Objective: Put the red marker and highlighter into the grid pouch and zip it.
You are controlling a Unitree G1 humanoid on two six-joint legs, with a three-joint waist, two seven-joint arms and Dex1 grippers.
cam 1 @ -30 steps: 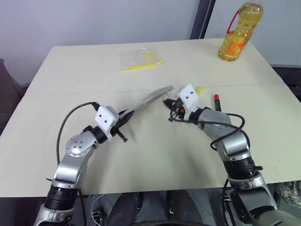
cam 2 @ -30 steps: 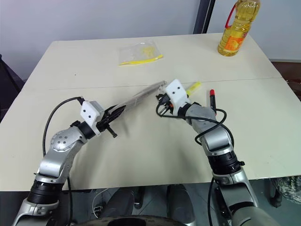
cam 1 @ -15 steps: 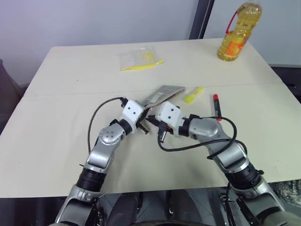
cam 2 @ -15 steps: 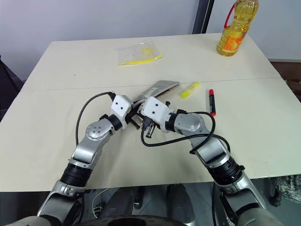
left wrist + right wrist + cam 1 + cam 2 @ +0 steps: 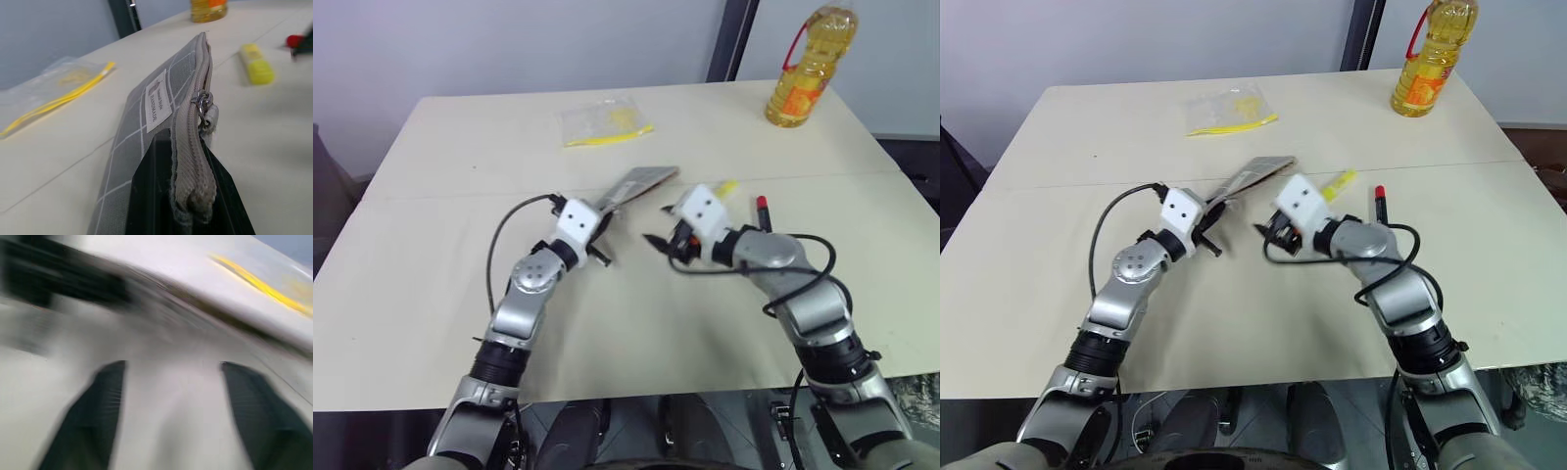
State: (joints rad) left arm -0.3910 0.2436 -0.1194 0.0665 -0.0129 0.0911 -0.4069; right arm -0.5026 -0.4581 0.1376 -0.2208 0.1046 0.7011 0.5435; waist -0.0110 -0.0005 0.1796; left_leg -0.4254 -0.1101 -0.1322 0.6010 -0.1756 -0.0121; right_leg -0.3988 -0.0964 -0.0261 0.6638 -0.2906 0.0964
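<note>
Moved back out to the right since half a second ago: right gripper (image 5: 658, 238), earlier tucked in against the grid pouch (image 5: 636, 185), now clear of it with fingers (image 5: 98, 406) spread wide and nothing between them. Shifted with the left arm too: pouch now lifted at a slant, far end up toward the table's middle.

Around the work: beige table (image 5: 431, 294); oil bottle (image 5: 800, 67) at the far right corner; clear plastic bag (image 5: 605, 121) with a yellow strip at the far middle, well apart from everything else. Right gripper between the pouch and the pens.

Left arm bent in from the left, left gripper (image 5: 599, 231) pinching the near end of the pouch, fingers (image 5: 146, 196) clamped tight either side of the zipper edge.

Pouch grey with white grid lines, white label on the side, zipper pull (image 5: 202, 104) hanging near the gripped end. Highlighter (image 5: 722, 187) and red marker (image 5: 764, 210) lying on the table just beyond the right wrist, side by side but apart, both outside the pouch.
</note>
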